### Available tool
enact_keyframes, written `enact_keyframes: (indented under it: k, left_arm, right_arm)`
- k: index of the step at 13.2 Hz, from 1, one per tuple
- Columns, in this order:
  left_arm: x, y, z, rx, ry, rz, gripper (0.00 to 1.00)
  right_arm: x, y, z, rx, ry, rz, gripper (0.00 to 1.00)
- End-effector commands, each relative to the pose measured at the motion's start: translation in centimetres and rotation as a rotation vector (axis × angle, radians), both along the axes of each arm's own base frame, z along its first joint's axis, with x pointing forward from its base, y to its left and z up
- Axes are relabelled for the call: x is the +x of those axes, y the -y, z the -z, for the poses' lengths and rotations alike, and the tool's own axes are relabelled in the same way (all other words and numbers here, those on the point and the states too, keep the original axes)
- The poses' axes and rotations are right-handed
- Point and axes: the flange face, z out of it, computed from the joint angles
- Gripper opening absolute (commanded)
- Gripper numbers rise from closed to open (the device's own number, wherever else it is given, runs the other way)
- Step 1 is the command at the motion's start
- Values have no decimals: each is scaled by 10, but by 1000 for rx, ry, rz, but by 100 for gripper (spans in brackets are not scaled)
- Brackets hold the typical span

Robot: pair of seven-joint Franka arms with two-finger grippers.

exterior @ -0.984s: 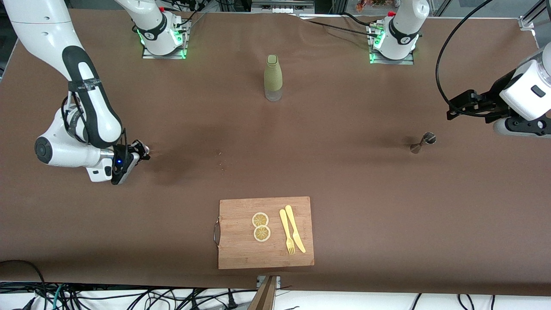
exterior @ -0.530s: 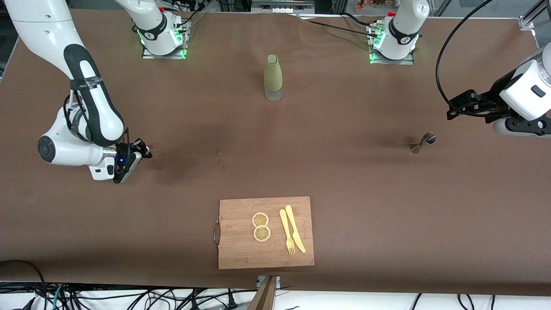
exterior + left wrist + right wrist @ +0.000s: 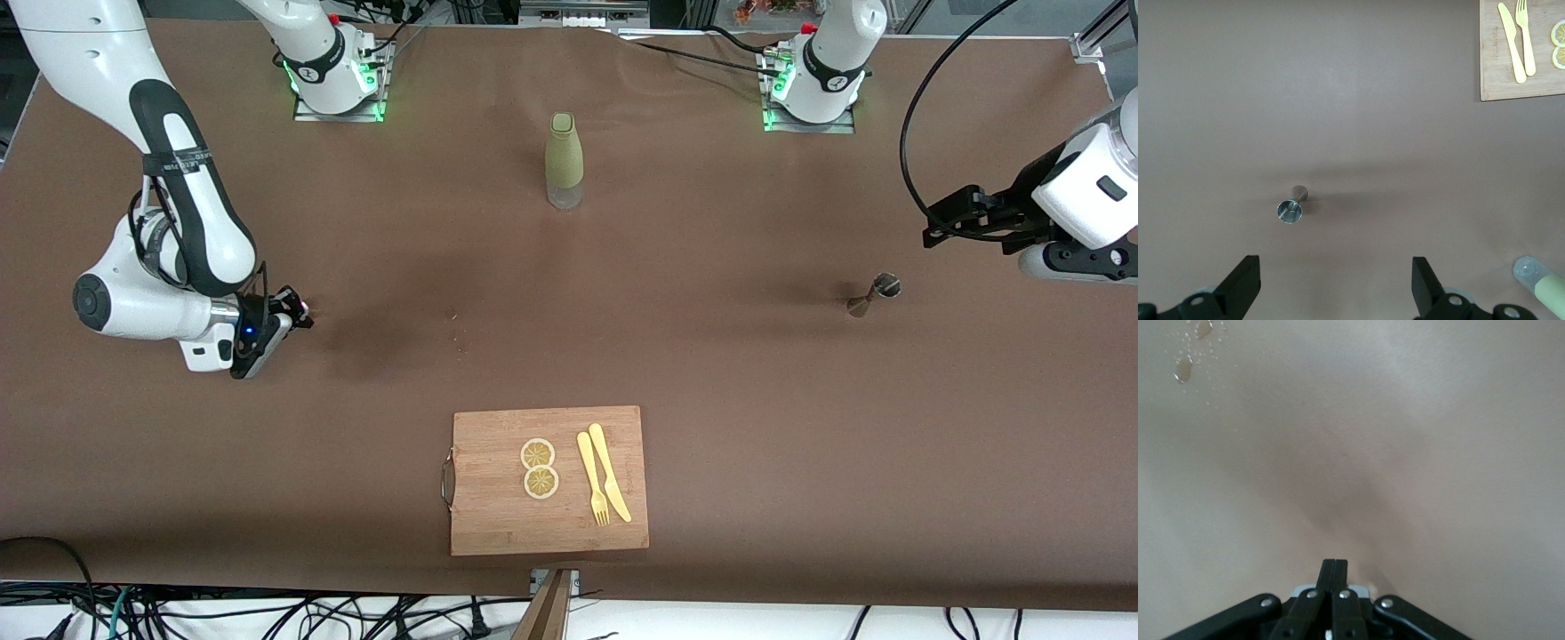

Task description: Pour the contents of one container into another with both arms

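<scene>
In the front view the right gripper (image 3: 300,313) hangs low over bare brown table (image 3: 711,373) toward the right arm's end, its fingers pressed together with nothing between them; a few tiny specks (image 3: 455,317) lie on the cloth just out from its tips, toward the middle of the table. The left gripper (image 3: 933,227) is up in the air at the left arm's end of the table, jaws spread wide and holding nothing, and the small metal jigger (image 3: 874,294) stands on the table close by it, a little nearer to the front camera than the spot it hangs over. Between the two grippers, up near the arm bases, the green bottle (image 3: 564,160) stands upright, and well apart from both grippers, near the front edge, lies the wooden cutting board (image 3: 498,516) carrying two lemon slices (image 3: 539,468), a yellow fork (image 3: 592,480) and a yellow knife (image 3: 610,471). In the left wrist view the left gripper (image 3: 1331,287) shows its two black fingers (image 3: 1241,283) set far apart and empty, the jigger (image 3: 1291,208) standing open-mouthed on the table just ahead of the gap between them, the bottle (image 3: 1545,283) off beside one finger, and a corner of the cutting board (image 3: 1491,67) with fork (image 3: 1525,33), knife (image 3: 1510,37) and lemon slices (image 3: 1558,43) much farther out. In the right wrist view the right gripper (image 3: 1335,570) has its fingers fully together, gripping nothing, above plain table (image 3: 1438,453), with a few drops (image 3: 1185,367) on the surface farther ahead.
</scene>
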Motion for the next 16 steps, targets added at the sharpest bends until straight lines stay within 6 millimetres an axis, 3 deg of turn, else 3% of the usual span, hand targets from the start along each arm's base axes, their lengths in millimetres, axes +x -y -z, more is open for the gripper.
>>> enact_keyframes:
  k: [1, 16]
  left_arm:
    - [4, 0, -5, 11, 12, 12, 100]
    - [5, 0, -4, 11, 11, 12, 100]
  right_arm:
    - [10, 1, -24, -59, 41, -43, 0]
    - [-20, 3, 10, -67, -15, -4, 0]
